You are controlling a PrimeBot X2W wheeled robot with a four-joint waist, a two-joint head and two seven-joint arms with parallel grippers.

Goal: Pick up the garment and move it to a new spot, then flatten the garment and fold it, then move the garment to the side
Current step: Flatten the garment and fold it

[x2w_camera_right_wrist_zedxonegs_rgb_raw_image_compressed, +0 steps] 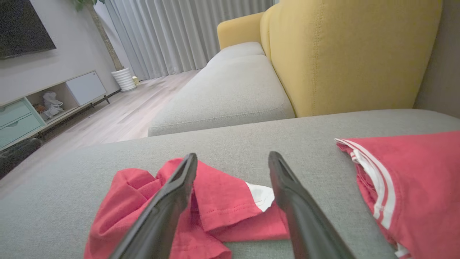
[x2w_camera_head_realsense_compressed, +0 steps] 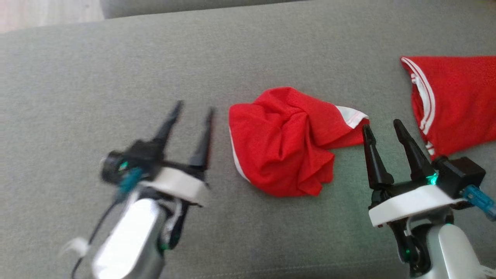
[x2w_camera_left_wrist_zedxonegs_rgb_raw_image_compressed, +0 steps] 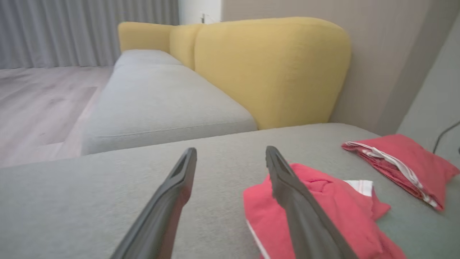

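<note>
The red garment [x2w_camera_head_realsense_compressed: 285, 141] is lying crumpled near the middle of the grey seat cushion [x2w_camera_head_realsense_compressed: 116, 69], with nothing gripping it. The left gripper [x2w_camera_head_realsense_compressed: 194, 106], blurred in the head view, is hovering just beside the garment's left edge with its fingers spread and empty. The right gripper [x2w_camera_head_realsense_compressed: 381, 125] is standing just beside the garment's right side, likewise spread and holding nothing, its tips close to the white hem band [x2w_camera_head_realsense_compressed: 352, 115]. By the look of it, flattening is coming due. Each gripper should be taking a separate outer edge, the right at the hem band and the left at the white-piped edge facing it. Each should be pinching one layer only and drawing apart low over the cushion, so the folds are opening rather than bunching. Open room is lying toward the cushion's left and far edges. Toward its right edge a second red garment [x2w_camera_head_realsense_compressed: 457, 100] with white stripes is sitting near, so a wide spread is risking dragging it. Beyond the far edge a yellow backrest [x2w_camera_left_wrist_zedxonegs_rgb_raw_image_compressed: 273, 68] is rising, and floor [x2w_camera_left_wrist_zedxonegs_rgb_raw_image_compressed: 36, 97] is showing past the far left corner.
</note>
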